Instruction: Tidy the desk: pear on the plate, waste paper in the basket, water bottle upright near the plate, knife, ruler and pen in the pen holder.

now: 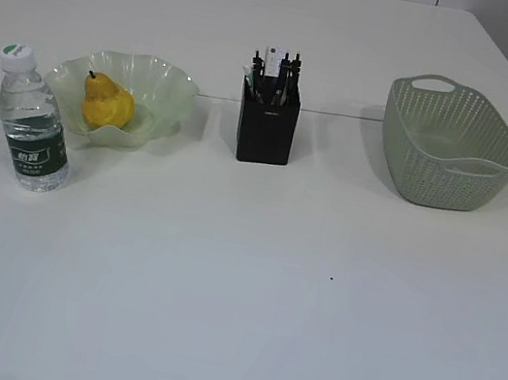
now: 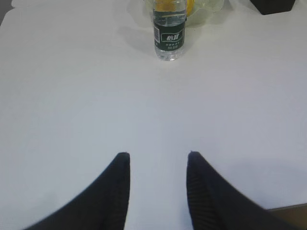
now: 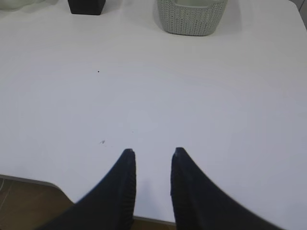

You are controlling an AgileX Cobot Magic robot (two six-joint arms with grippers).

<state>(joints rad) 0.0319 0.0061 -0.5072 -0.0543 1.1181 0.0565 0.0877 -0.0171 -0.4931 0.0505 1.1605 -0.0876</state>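
Exterior view: the desk (image 1: 247, 287) is a plain white top, and neither arm shows here. At far left the water bottle (image 1: 34, 122) stands upright, cap up, just beside the plate (image 1: 169, 86) on its left front side. The pear (image 1: 107, 103) sits in the plate, stem pointing up. Near the middle the pen holder (image 1: 266, 125) stands upright with several dark pens and a pale item sticking out of its top; which of them is the knife or the ruler cannot be told. At right the basket (image 1: 449, 146) sits well apart from the pen holder; its inside as far as visible looks pale and bare, and the waste paper cannot be made out. Left wrist view: the left gripper (image 2: 158, 165) hangs over bare desk with its two dark fingers (image 2: 115, 191) apart and nothing between them. The water bottle (image 2: 169, 33) stands upright at the top of the view, well apart from the fingers, with a bit of the yellow pear (image 2: 190, 6) and the plate rim behind it. Right wrist view: the right gripper (image 3: 152, 160) is over the desk's near edge, fingers (image 3: 184, 187) parted with a narrow gap, holding nothing. The basket (image 3: 192, 17) and the pen holder (image 3: 86, 6) lie far ahead at the top edge.
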